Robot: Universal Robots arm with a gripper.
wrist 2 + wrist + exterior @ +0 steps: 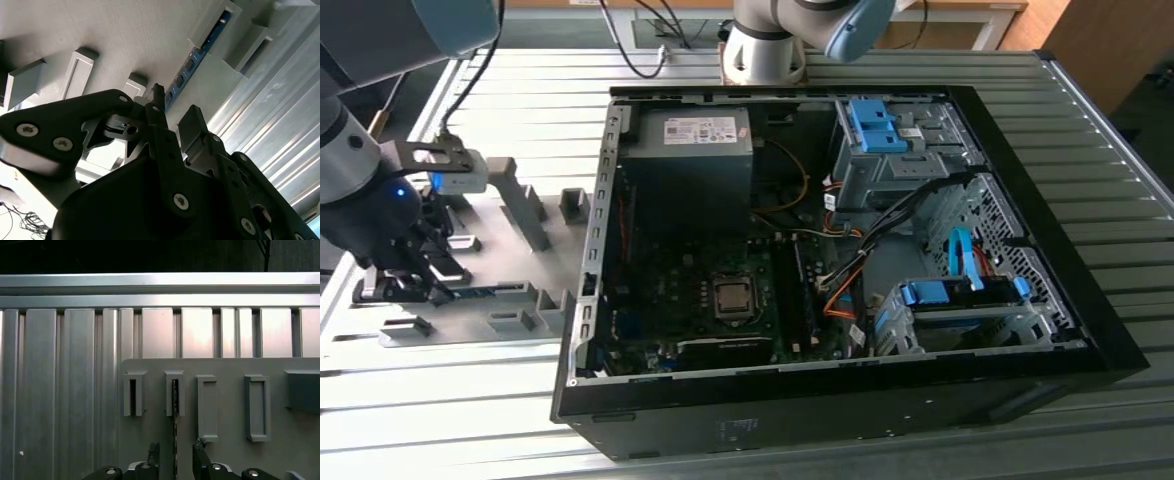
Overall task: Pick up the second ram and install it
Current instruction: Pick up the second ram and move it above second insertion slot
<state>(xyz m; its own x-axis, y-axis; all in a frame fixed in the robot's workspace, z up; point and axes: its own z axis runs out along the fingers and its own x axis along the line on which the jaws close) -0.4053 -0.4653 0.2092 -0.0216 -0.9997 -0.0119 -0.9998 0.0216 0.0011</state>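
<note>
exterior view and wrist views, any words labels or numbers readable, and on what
No text is legible.
White label on the power supply: print too small to read.
Small mark on the computer case front: too small to read.
The second ram, in the second wrist view: no print can be made out.

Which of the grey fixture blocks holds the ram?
The narrow block straight ahead of the gripper: the second ram stands in its slot; the others look empty.

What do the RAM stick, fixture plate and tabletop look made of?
RAM stick: blue-green circuit board, probably fibreglass laminate, slightly glossy, with black chips. Fixture plate: matte grey, uniform, likely plastic, possibly painted. Tabletop: ribbed bare metal, likely aluminium, with brushed sheen.
</note>
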